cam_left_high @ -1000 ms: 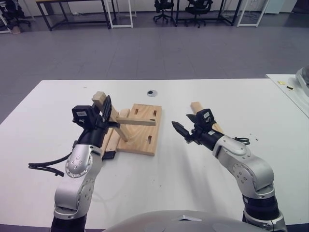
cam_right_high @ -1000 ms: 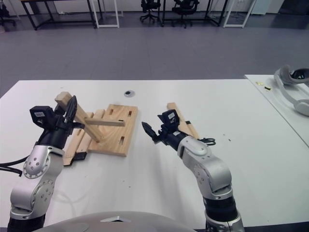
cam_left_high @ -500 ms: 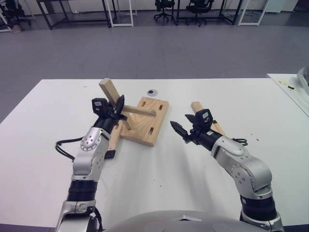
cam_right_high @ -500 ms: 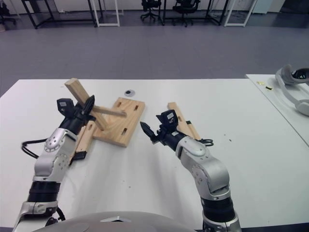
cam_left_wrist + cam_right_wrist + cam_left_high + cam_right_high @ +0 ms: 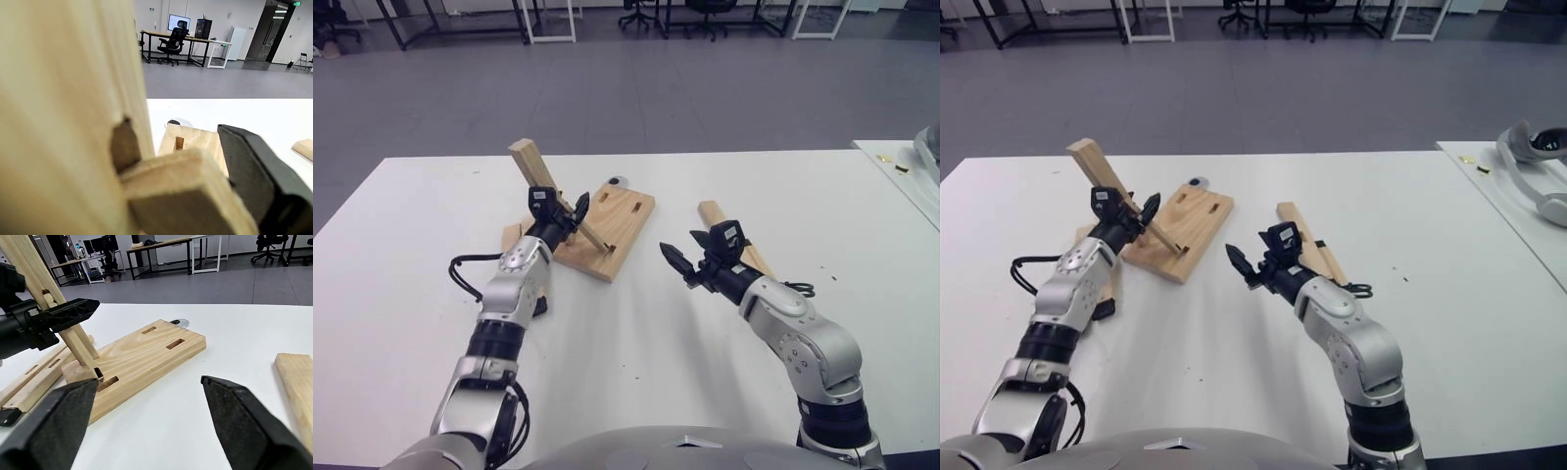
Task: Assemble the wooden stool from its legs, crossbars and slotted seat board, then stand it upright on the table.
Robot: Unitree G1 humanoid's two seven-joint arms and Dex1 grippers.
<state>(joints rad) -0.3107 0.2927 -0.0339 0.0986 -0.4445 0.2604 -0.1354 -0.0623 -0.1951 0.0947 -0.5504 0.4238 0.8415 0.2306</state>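
We see the left gripper (image 5: 566,213) closed on a tilted leg-and-crossbar piece (image 5: 527,163), whose lower end touches the slotted seat board (image 5: 619,223) lying flat on the desk (image 5: 401,255). The right gripper (image 5: 680,253) hangs empty, fingers spread wide, near the board and a loose leg (image 5: 713,213).

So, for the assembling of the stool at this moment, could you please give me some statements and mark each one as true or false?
1. The right gripper is open and holds nothing. True.
2. The pale wooden seat board with slots stands upright on legs. False: it lies flat on the white table.
3. The left gripper is shut on the wooden leg-and-crossbar piece, which is held tilted. True.
4. The loose wooden bar near the right gripper lies on top of the seat board. False: it lies on the table, apart from the board.
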